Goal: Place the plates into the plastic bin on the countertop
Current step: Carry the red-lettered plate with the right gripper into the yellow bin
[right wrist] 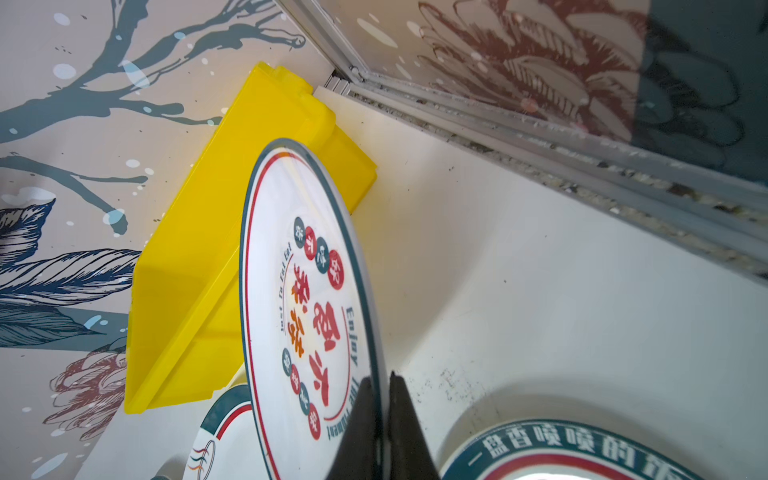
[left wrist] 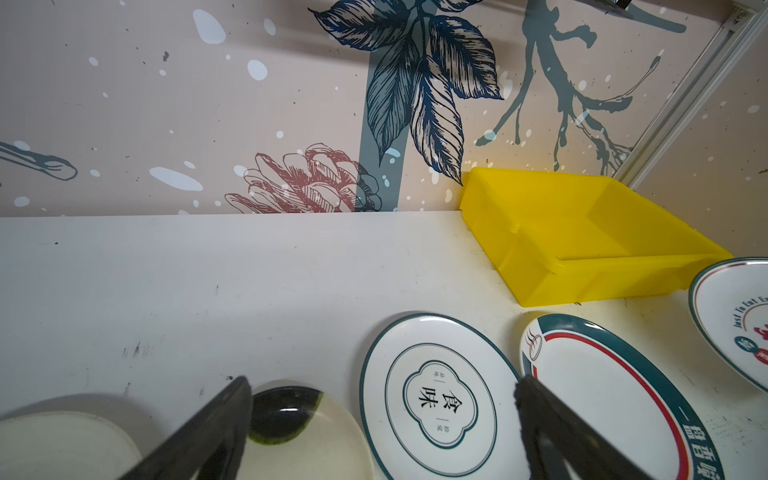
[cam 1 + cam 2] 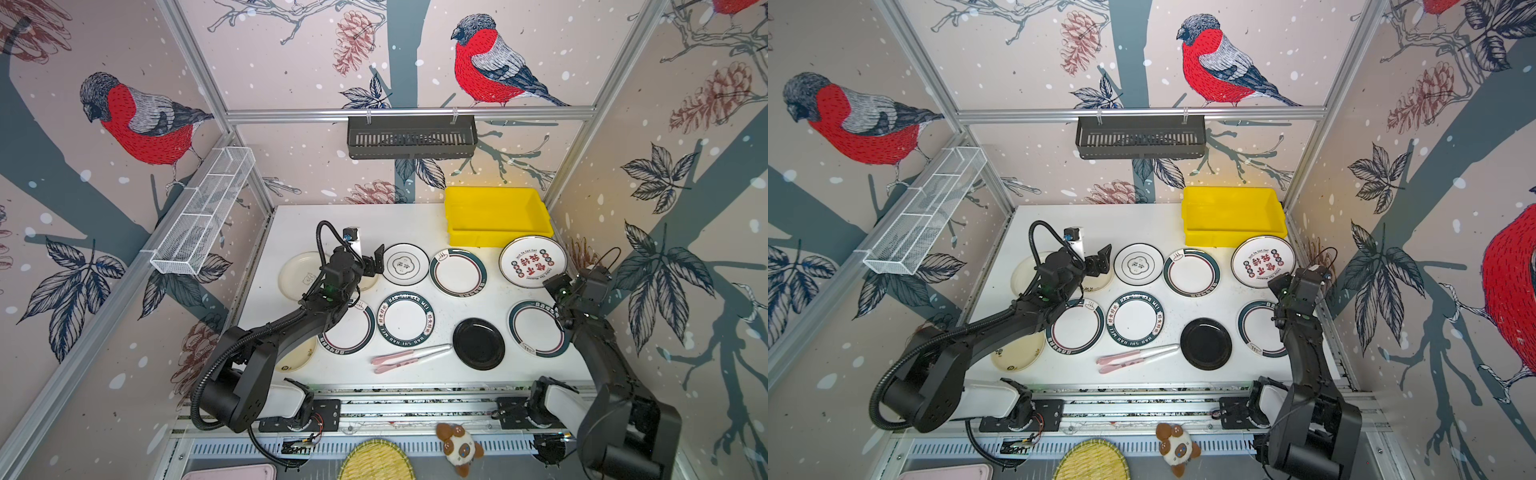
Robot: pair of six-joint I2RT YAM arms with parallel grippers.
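My right gripper (image 3: 556,283) (image 1: 384,390) is shut on the rim of a white plate with red lettering (image 3: 533,261) (image 1: 299,291). It holds the plate off the countertop (image 3: 374,224), just in front of the yellow plastic bin (image 3: 478,239) (image 1: 174,332). My left gripper (image 3: 375,264) (image 2: 382,399) hangs open and holds nothing. It is over a cream plate with a dark green patch (image 2: 307,440) and a white plate with a clover motif (image 3: 405,264) (image 2: 440,399). Several more plates lie flat, among them a green-rimmed plate (image 3: 457,272) and a black plate (image 3: 478,343).
Pink utensils (image 3: 409,357) lie near the front edge beside the black plate. A black slotted basket (image 3: 411,137) hangs on the back rail and a white wire mesh shelf (image 3: 203,212) on the left wall. A woven mat (image 3: 374,461) and a plush toy (image 3: 459,449) sit below the front rails.
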